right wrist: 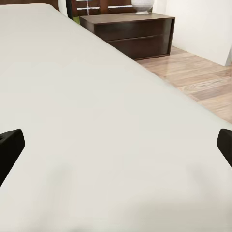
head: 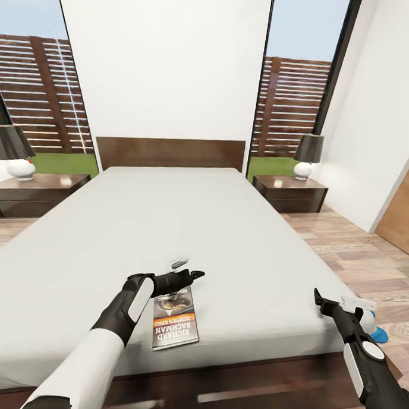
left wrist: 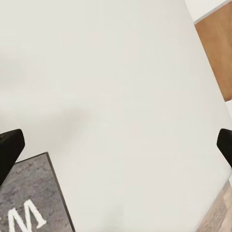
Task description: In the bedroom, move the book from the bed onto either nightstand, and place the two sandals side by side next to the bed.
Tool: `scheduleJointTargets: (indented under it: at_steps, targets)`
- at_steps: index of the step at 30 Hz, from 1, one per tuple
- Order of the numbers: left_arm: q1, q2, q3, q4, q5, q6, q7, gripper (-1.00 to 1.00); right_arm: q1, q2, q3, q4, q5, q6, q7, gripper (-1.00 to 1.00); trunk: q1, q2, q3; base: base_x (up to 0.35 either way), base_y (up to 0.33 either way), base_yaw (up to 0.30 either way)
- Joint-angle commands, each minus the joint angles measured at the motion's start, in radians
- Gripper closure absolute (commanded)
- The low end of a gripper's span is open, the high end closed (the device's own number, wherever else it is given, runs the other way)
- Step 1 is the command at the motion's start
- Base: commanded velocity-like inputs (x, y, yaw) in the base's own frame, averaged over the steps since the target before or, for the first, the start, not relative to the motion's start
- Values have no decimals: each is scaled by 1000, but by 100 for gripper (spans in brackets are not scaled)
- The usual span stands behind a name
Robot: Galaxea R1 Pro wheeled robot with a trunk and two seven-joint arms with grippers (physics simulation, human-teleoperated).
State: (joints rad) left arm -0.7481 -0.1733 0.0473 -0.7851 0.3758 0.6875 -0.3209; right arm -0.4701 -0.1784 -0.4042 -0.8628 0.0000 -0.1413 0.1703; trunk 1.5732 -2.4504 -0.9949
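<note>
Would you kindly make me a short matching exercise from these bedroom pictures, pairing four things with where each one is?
Things:
1. book
2. left end effector
3. blue sandal
4. table lamp

Places:
A. on the floor beside the bed's right edge
B. standing on the right nightstand
C. flat on the mattress near the foot of the bed
D. held open just above the book's far end

Pairs: 1-C, 2-D, 3-A, 4-B
</note>
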Motion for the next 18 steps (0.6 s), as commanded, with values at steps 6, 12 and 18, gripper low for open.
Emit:
scheduleJointTargets:
  at_steps: [6,12,18]
  targets:
    - [-1,-1,5,0,0,7,-1,-100,-1,0,-3,1,0,-3,8,-100,0,0,-1,0,0,0]
    - [-1,-1,5,0,0,7,-2,-100,-1,0,-3,2,0,-3,8,-100,0,0,-1,-11,0,0]
    - [-1,-1,5,0,0,7,-2,-100,-1,0,-3,1,0,-3,8,-100,0,0,-1,-11,0,0]
